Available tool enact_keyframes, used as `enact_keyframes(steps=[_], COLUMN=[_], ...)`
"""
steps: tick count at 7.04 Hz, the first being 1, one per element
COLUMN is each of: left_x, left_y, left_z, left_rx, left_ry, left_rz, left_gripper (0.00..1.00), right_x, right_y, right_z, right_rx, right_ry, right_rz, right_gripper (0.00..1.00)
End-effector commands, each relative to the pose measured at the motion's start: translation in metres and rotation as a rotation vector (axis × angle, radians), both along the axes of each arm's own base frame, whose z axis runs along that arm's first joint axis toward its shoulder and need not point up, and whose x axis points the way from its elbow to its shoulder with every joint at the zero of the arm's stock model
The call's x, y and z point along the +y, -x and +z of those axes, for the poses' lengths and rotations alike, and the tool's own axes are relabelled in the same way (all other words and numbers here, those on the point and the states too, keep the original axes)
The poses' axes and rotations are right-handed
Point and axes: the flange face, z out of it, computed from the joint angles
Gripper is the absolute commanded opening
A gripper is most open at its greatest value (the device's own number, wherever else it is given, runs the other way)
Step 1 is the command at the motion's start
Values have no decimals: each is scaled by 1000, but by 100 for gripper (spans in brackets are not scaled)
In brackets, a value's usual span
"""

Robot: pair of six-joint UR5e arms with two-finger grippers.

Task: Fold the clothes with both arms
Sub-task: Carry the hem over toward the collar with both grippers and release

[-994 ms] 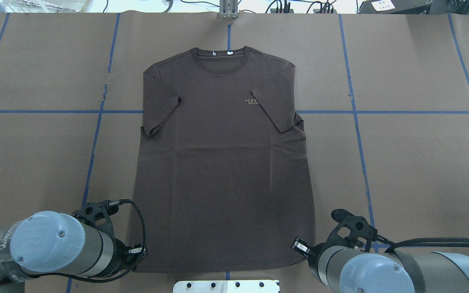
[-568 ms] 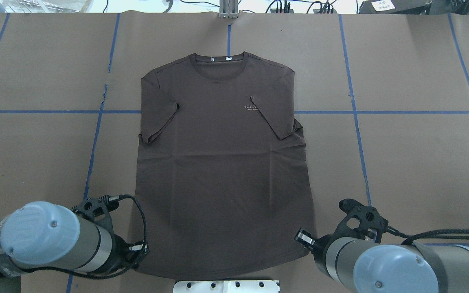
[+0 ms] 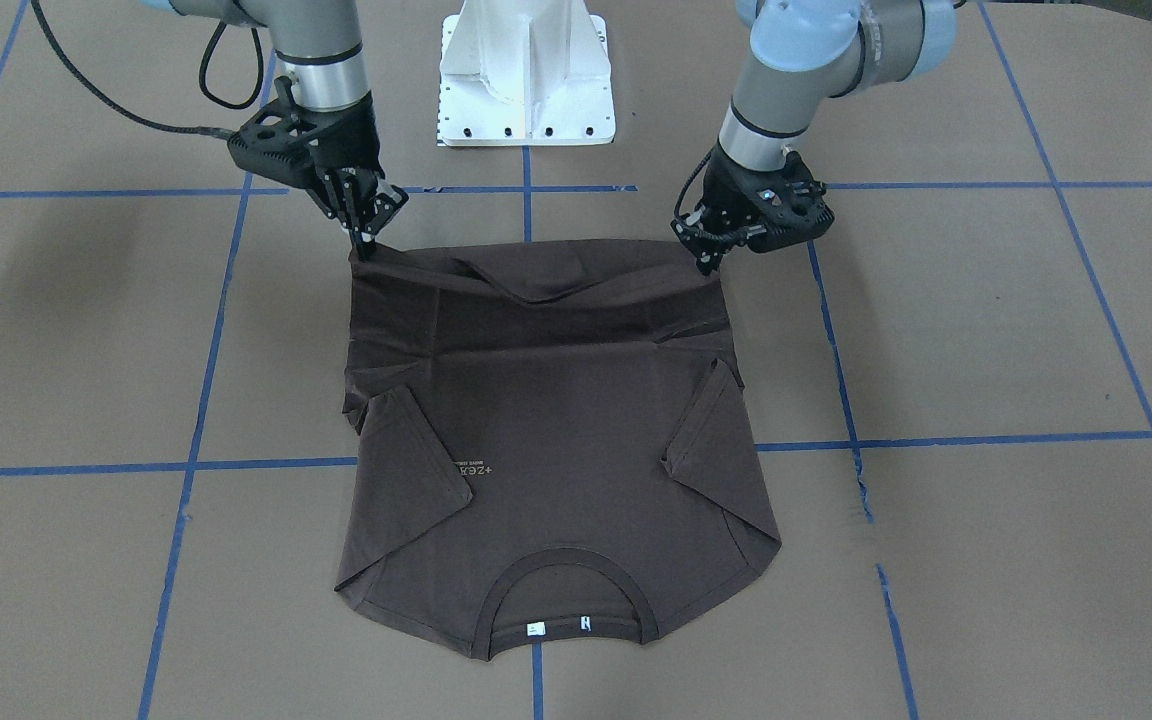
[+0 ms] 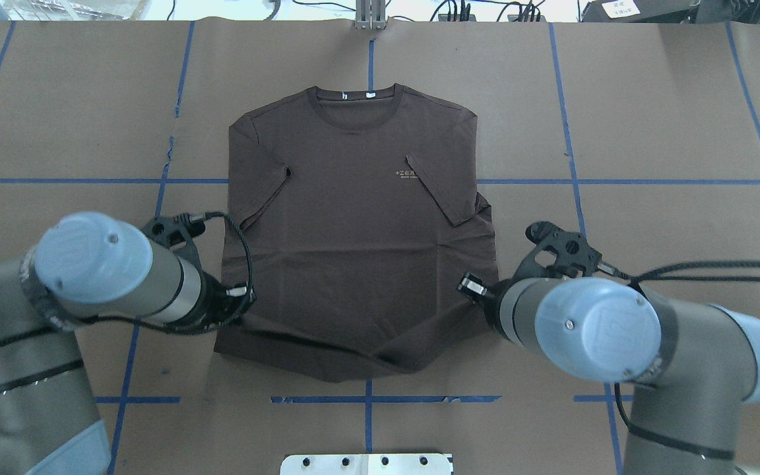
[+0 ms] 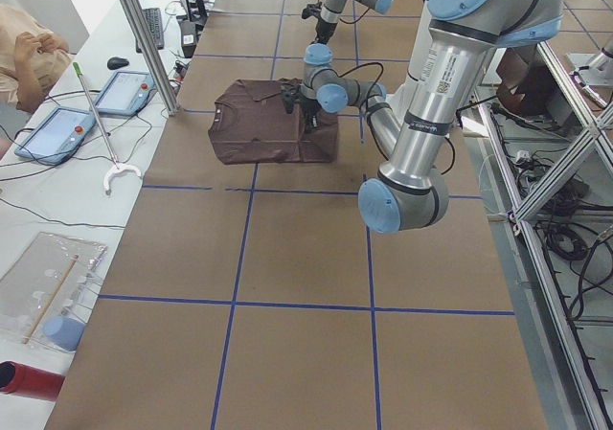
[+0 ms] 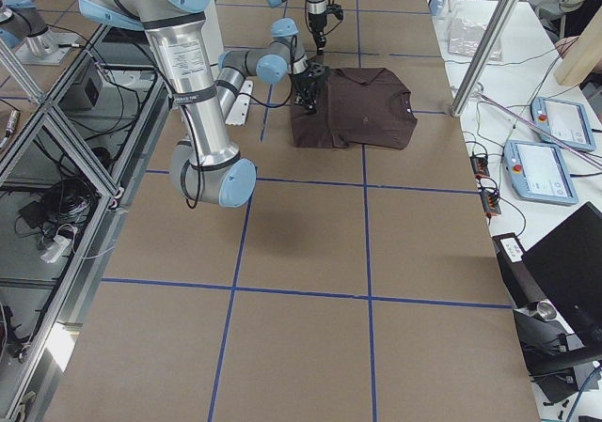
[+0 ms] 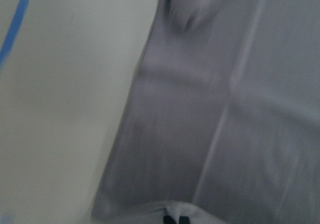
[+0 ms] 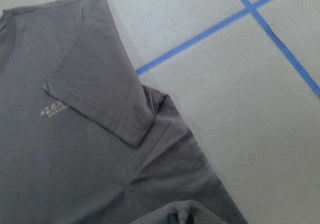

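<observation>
**Between left gripper and right gripper: hem sagging**

Both are clamped tight, each on a bottom corner of the dark brown T-shirt, holding the hem up off the table. Out ahead of them the rest lies flat, with the collar farthest away.

Left arm and right arm: both are reached forward, wrists angled down. Left gripper; right gripper: each is pinched closed on the T-shirt hem.
</observation>
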Motion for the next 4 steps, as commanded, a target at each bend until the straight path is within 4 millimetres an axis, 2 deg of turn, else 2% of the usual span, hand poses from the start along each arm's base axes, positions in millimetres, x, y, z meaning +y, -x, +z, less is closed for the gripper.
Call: enact_keyframes(steps=[1, 2, 3, 4], left_x=[-99, -131, -163, -176], left_y=[33, 44, 23, 12], left_z=[24, 34, 39, 39], left_rx=[-4, -28, -49, -40], left_ry=[-62, -95, -120, -129], left_rz=[-109, -145, -177, -183], left_gripper=[0, 0, 0, 0], right_x=[-120, -170, -211, -232], right_y=[13, 2, 8, 22], right_z=[36, 52, 48, 44], right_rx=[10, -24, -2, 13], right_ry=[5, 12, 11, 19], right_rz=[57, 65, 48, 47], right_gripper=[0, 0, 0, 0])
